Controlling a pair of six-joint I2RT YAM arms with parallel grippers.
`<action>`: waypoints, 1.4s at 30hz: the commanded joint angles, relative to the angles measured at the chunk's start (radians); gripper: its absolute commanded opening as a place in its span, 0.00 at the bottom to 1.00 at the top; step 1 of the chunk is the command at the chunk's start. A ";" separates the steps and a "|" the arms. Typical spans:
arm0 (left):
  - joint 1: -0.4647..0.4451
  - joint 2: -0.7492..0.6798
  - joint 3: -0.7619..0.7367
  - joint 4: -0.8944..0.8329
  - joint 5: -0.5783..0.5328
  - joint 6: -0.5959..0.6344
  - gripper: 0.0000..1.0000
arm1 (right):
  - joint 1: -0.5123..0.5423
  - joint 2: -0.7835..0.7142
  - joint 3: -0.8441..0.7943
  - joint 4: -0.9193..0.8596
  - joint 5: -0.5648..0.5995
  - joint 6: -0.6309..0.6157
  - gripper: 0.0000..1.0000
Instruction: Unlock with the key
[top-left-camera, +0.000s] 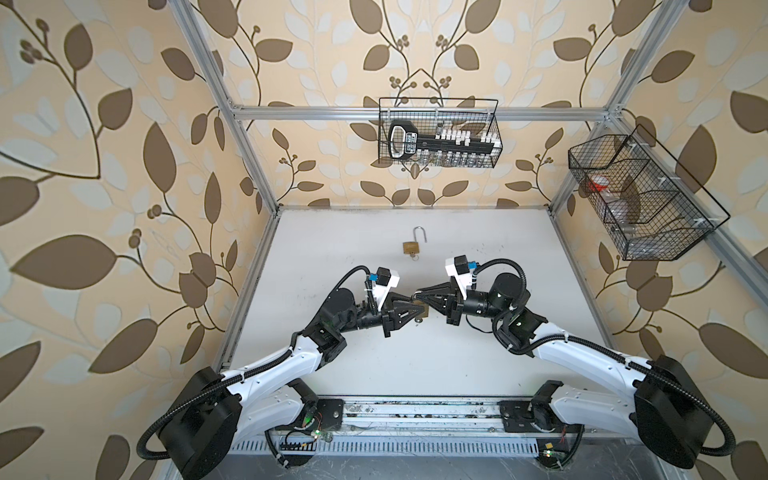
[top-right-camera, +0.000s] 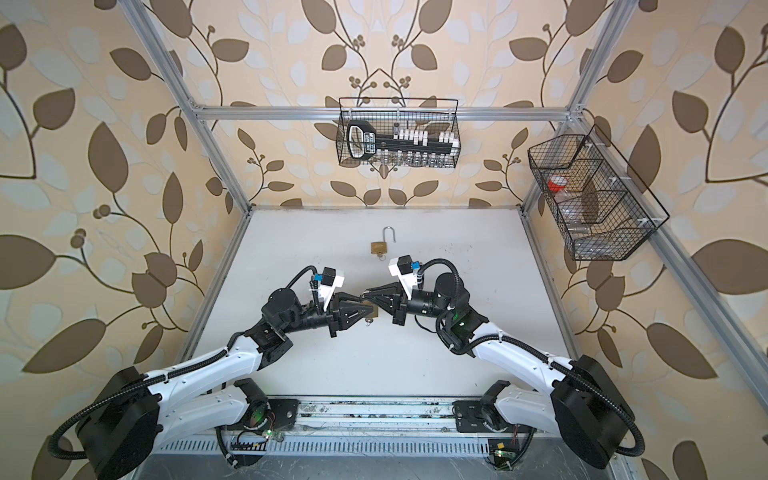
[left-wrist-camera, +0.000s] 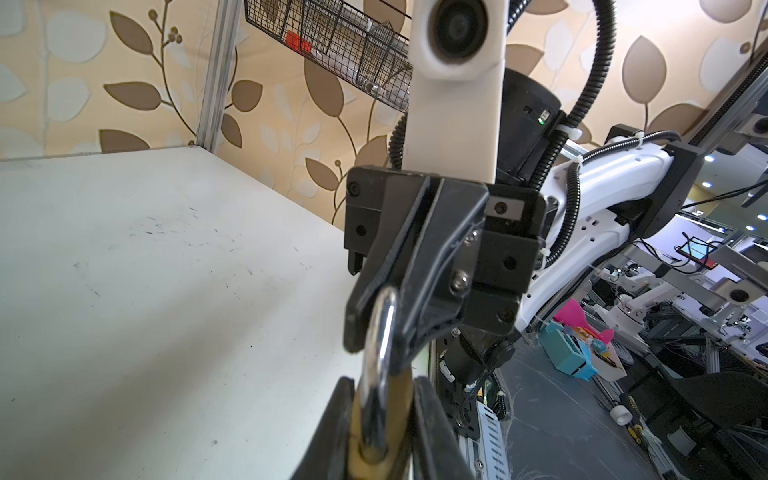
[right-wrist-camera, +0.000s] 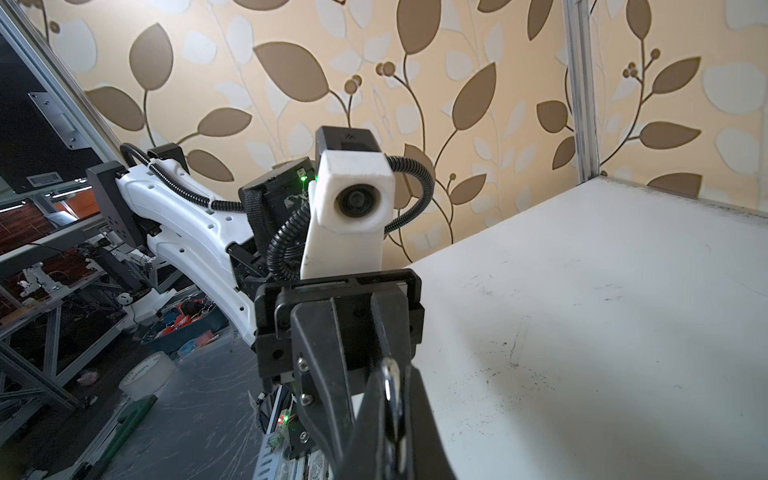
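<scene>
Left hand (top-left-camera: 420, 310) grips padlock (left-wrist-camera: 376, 374); rear basket (top-left-camera: 478, 120) w/ big key-shaped thing (top-left-camera: 401, 139).

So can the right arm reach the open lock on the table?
Probably yes: only bare table lies before the open lock, but the right gripper is busy at the held padlock.

The white surface (top-left-camera: 465, 357) (top-right-camera: 419, 357), edged with aluminium rails, shows fine dark scuffs and specks, clearest in the wrist views (left-wrist-camera: 166, 270) (right-wrist-camera: 602, 316). In both top views a brass padlock (top-left-camera: 410, 247) (top-right-camera: 378, 248) lies flat on it towards the far middle, its steel shackle swung open and pointing at the back wall. A small key (top-left-camera: 413, 257) (top-right-camera: 380, 257) sticks out of the end of the body nearer the arms.
</scene>
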 joint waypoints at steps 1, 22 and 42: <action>0.003 -0.035 0.042 -0.006 -0.119 0.023 0.00 | -0.012 -0.043 -0.012 0.010 0.130 -0.005 0.41; 0.004 0.046 -0.071 0.243 -0.606 -0.224 0.00 | 0.416 0.090 0.059 -0.304 1.125 -0.344 0.58; 0.002 0.007 -0.089 0.219 -0.580 -0.273 0.00 | 0.456 0.181 0.093 -0.277 1.154 -0.378 0.55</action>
